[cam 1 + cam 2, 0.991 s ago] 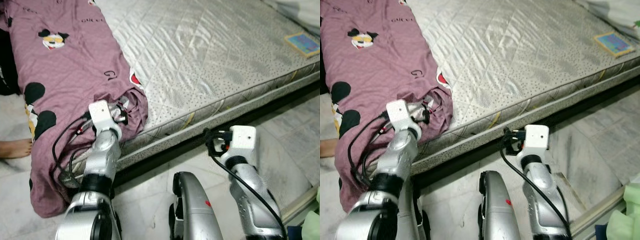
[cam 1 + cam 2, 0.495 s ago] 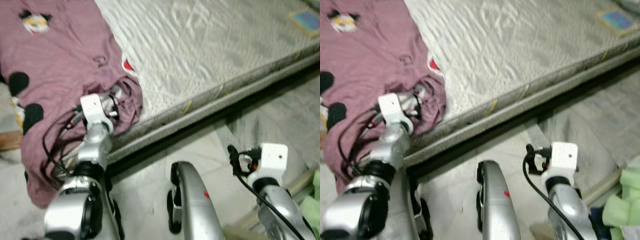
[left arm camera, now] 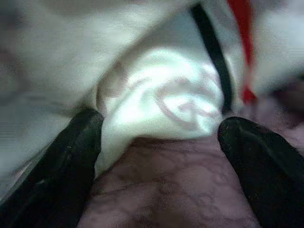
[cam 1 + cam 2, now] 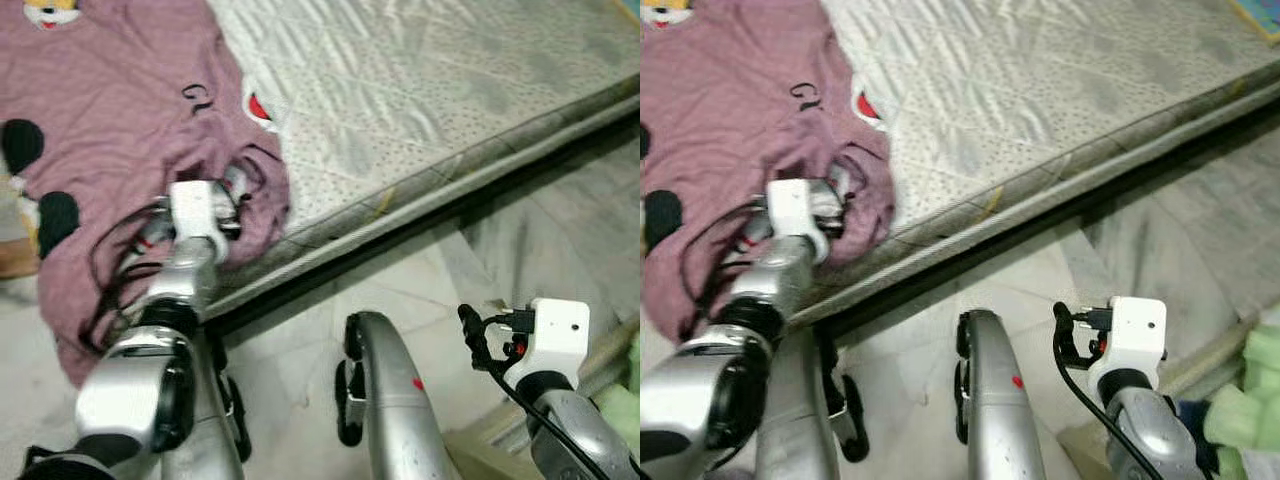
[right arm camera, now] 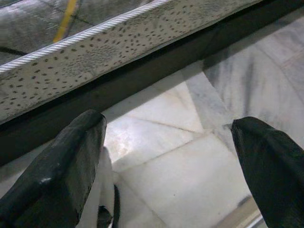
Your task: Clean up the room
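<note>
**Left arm at the mattress edge, fingers about bunched cloth**

The left arm reaches forward; the left pincer point(image 3: 159, 156) is spread wide with mauve sheet point(image 4: 110, 110) bunched between its fingers point(image 3: 57, 171), pressed into the folds at the corner of the mattress point(image 4: 420, 90). The right pincer point(image 5: 166, 156) gapes wide, empty, low above the marble floor point(image 5: 175, 166) beside the bed.

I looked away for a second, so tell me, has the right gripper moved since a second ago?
Yes. The right gripper has drawn back from the mattress edge and now hangs over the floor.
</note>
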Tool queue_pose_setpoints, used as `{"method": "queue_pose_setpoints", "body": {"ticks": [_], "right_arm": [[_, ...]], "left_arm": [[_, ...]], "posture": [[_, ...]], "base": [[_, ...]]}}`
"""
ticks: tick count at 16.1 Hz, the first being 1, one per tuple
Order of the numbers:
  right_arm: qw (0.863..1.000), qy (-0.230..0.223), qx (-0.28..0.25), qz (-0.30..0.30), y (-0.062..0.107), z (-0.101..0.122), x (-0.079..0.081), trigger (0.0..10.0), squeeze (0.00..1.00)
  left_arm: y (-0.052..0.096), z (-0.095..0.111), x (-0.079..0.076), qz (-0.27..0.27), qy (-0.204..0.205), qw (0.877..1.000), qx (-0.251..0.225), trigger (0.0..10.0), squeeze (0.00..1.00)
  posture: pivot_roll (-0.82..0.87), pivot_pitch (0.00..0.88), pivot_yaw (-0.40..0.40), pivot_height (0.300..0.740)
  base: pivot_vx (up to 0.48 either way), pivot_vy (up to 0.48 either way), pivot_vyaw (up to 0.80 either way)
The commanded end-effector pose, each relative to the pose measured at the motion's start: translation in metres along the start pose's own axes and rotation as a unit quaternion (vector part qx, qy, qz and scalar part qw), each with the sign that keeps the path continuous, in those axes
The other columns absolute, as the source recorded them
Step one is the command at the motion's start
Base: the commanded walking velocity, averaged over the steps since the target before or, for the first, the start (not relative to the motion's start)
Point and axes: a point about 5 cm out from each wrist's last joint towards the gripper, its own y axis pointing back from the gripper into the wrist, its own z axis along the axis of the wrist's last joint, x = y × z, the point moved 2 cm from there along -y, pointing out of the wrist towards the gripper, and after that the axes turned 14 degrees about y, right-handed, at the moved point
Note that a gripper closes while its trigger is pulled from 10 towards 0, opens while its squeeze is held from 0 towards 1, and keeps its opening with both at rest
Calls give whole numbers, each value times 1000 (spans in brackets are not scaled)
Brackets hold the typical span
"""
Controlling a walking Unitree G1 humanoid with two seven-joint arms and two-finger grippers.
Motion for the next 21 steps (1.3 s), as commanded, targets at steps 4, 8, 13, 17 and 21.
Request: {"method": "queue_pose_setpoints", "body": {"ticks": [4,8,13,17,21], "right_arm": [[1000,5,11,-1,-1,-2,-2,10000,0],[1000,3,6,2,-11,1,2,10000,0],[1000,-4,-4,2,-22,5,7,10000,0],[1000,-9,-15,3,-36,8,11,10000,0],[1000,-6,-24,1,-42,11,14,10000,0]], "left_arm": [[32,-124,-67,-103,-21,975,197,10000,0],[47,-144,-108,-162,-77,959,221,10000,0],[50,-124,-143,-250,-175,942,142,10000,0],[52,-98,-152,-290,-205,934,43,10000,0],[37,-64,-132,-231,-129,964,-23,10000,0]], "posture": [[-215,402,-81,576],[-196,375,-68,576],[-174,342,-49,576],[-140,300,-38,576],[-133,275,-32,576]], "base": [[0,0,0],[0,0,0],[0,0,0],[0,0,0],[0,0,0]]}}
